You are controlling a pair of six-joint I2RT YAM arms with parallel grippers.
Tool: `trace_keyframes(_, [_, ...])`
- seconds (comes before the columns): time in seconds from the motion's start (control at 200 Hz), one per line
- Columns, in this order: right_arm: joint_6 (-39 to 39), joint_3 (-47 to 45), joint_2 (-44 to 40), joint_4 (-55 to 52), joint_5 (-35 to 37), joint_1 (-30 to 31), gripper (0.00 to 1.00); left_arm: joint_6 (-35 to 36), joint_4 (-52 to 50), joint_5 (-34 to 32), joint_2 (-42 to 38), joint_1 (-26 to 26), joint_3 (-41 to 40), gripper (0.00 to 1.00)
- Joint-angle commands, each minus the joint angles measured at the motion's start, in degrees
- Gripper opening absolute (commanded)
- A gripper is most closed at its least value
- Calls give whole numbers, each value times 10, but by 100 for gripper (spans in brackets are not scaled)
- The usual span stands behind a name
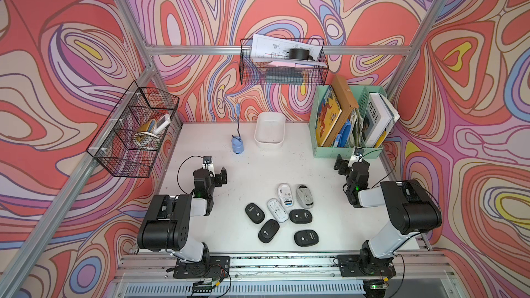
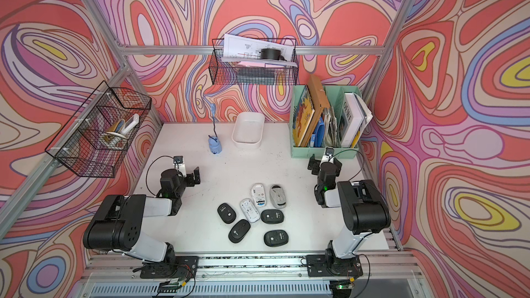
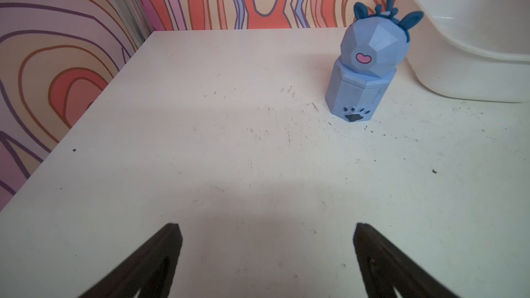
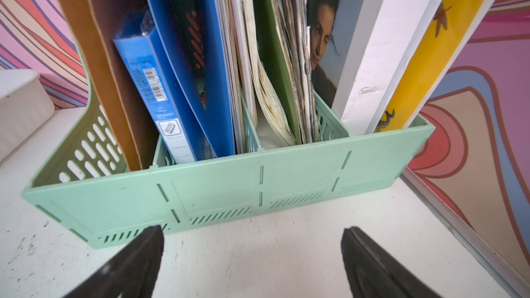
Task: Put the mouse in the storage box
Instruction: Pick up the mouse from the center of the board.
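Several mice lie in a cluster at the table's front middle in both top views: black ones, white ones and a grey one. The white storage box stands empty at the back middle; the left wrist view shows its wall. My left gripper hovers open over bare table, left of the mice. Near the back right, my right gripper is open too, facing the organizer. Neither holds anything.
A blue animal-shaped figure stands just left of the storage box. A mint-green file organizer full of books fills the back right corner. Black wire baskets hang on the left wall and the back wall.
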Motion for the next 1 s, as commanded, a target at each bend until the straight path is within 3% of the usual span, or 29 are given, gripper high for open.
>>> trace_keyframes(0.0, [-16, -25, -25, 19, -11, 9, 98, 29, 23, 7, -39, -21, -16, 99])
trace_keyframes(0.075, [-41, -15, -71, -42, 58, 49, 98, 51, -3, -81, -108, -65, -32, 99])
trace_keyframes(0.17, [-75, -6, -113, -84, 104, 102, 98, 71, -63, -109, -179, -97, -24, 99])
trace_keyframes(0.265, [-66, 12, -155, -162, 143, 136, 98, 27, -114, -110, -237, -125, -4, 99])
trace_keyframes(0.356, [-24, 44, -217, -279, 96, 142, 98, -105, -112, -78, -254, -128, 7, 99])
trace_keyframes(0.436, [28, 69, -276, -368, 67, 142, 98, -203, -115, -3, -250, -129, 23, 99])
trace_keyframes(0.506, [90, 96, -323, -448, 59, 142, 98, -277, -161, 53, -245, -129, 53, 99])
trace_keyframes(0.596, [177, 130, -361, -545, 61, 142, 98, -381, -287, 55, -236, -129, 104, 99])
trace_keyframes(0.681, [290, 150, -378, -635, 91, 140, 98, -373, -378, 107, -225, -129, 140, 99])
trace_keyframes(0.896, [275, 214, -324, -774, -38, 141, 98, -388, -472, 198, -240, -123, 157, 99])
trace_keyframes(0.941, [281, 228, -307, -806, -46, 151, 98, -404, -496, 192, -244, -118, 158, 99])
trace_keyframes(0.996, [297, 247, -291, -845, -70, 156, 98, -425, -571, 136, -249, -114, 173, 99])
